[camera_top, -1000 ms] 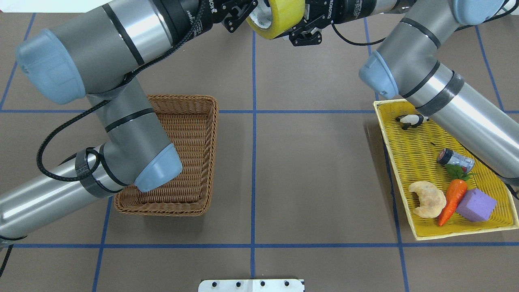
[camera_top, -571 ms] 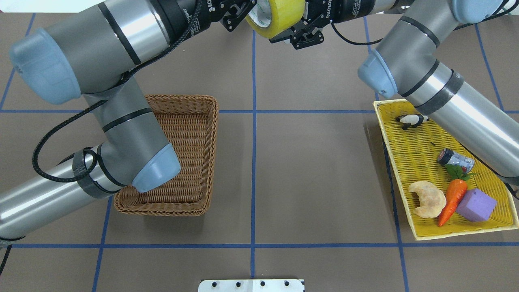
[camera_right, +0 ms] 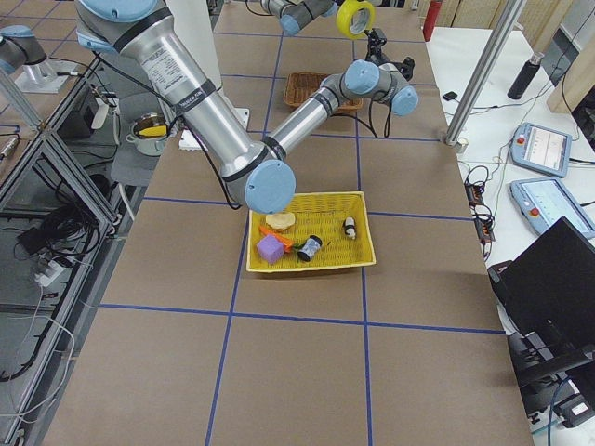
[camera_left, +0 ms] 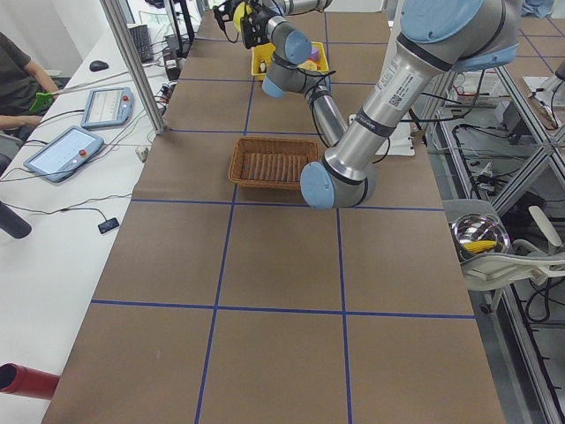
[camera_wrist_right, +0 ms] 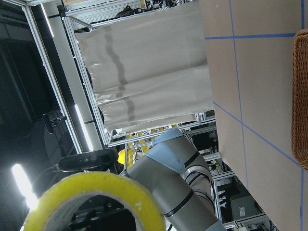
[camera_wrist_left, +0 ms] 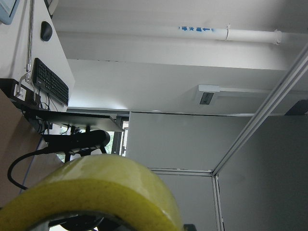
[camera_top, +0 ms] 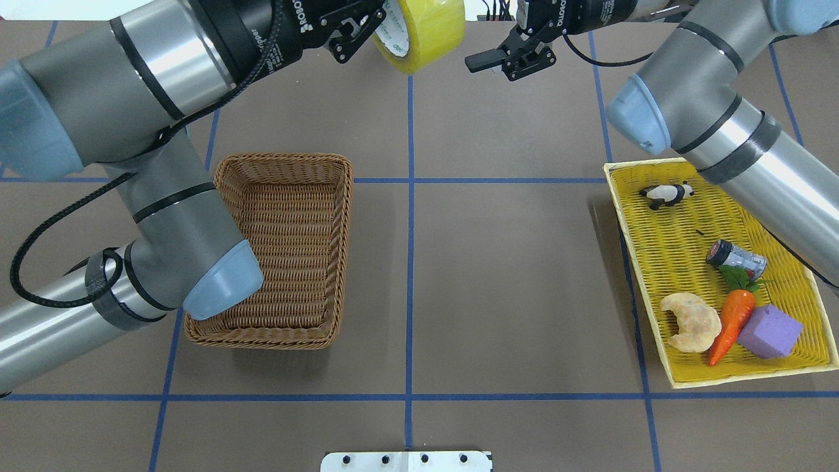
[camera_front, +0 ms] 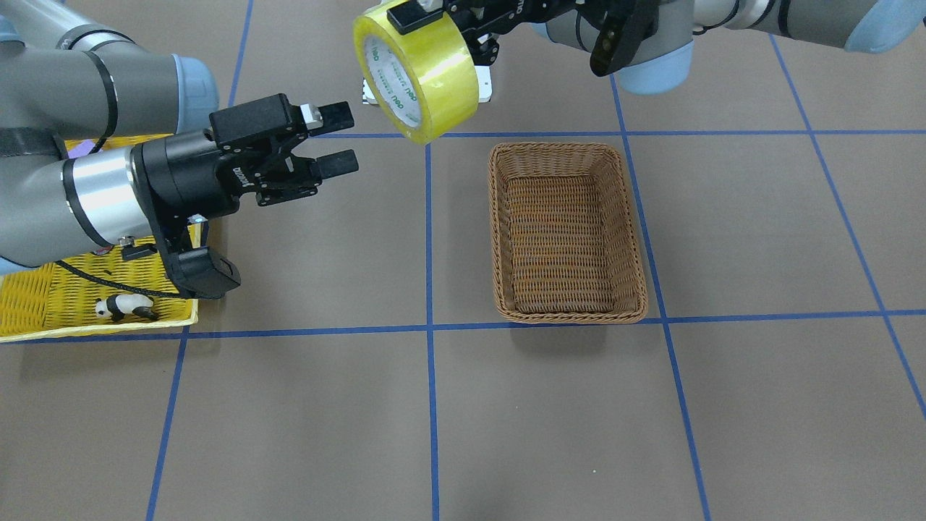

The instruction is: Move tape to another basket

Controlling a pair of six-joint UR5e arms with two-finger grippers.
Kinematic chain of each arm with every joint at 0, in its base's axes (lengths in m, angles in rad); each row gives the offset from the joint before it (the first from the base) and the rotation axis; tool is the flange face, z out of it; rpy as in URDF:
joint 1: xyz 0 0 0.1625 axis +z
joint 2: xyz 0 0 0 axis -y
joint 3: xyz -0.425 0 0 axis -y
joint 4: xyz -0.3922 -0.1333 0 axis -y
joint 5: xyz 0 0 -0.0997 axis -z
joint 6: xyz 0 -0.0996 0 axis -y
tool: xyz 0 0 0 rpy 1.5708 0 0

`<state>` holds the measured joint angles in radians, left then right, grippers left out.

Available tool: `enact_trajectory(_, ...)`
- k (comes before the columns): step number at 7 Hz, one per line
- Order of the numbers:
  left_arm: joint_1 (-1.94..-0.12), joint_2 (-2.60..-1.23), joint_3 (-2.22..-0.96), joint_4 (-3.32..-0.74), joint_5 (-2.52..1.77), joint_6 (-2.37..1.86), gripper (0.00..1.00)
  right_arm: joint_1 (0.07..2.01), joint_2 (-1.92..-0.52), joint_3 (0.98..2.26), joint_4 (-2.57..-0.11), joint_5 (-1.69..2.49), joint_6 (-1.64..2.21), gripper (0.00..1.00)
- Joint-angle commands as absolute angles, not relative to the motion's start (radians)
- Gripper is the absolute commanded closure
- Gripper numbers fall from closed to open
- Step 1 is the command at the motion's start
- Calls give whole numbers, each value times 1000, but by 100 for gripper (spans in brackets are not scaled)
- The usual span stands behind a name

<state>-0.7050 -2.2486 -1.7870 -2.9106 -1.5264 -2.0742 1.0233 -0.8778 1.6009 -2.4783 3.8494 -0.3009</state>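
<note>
The yellow tape roll (camera_top: 419, 29) hangs in the air at the far middle of the table. My left gripper (camera_top: 383, 19) is shut on the roll's wall. In the front view the tape (camera_front: 427, 79) is tilted, above and beside the brown wicker basket (camera_front: 568, 316), held by the left gripper (camera_front: 445, 32). My right gripper (camera_top: 501, 42) is open and empty, a short way right of the roll; it also shows in the front view (camera_front: 340, 137). The tape fills the bottom of the left wrist view (camera_wrist_left: 91, 192) and the right wrist view (camera_wrist_right: 96, 202). The basket (camera_top: 344, 249) is empty.
A yellow woven tray (camera_top: 675, 242) at the right holds a toy panda (camera_top: 665, 195), a small can (camera_top: 736, 257), a croissant (camera_top: 691, 321), a carrot (camera_top: 731, 324) and a purple block (camera_top: 770, 331). My left elbow overhangs the basket's near left corner.
The right gripper has let go of the tape and drawn back to the right. The left gripper has carried the tape to the left, and its elbow has shifted left.
</note>
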Motion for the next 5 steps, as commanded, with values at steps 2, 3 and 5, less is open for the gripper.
enact_trajectory(2,-785,-2126,-1798,-2921,-1743,-1959,100,1118,-926,1660,-2476,3715,-308,0)
enact_trajectory(3,-811,-2079,-1795,-2895,-1805,-1953,100,1153,-949,1666,-2476,3642,-314,0)
enact_trajectory(5,-860,-2002,-1848,-2721,-1882,-1788,100,1207,-983,1664,-2470,3510,-423,0)
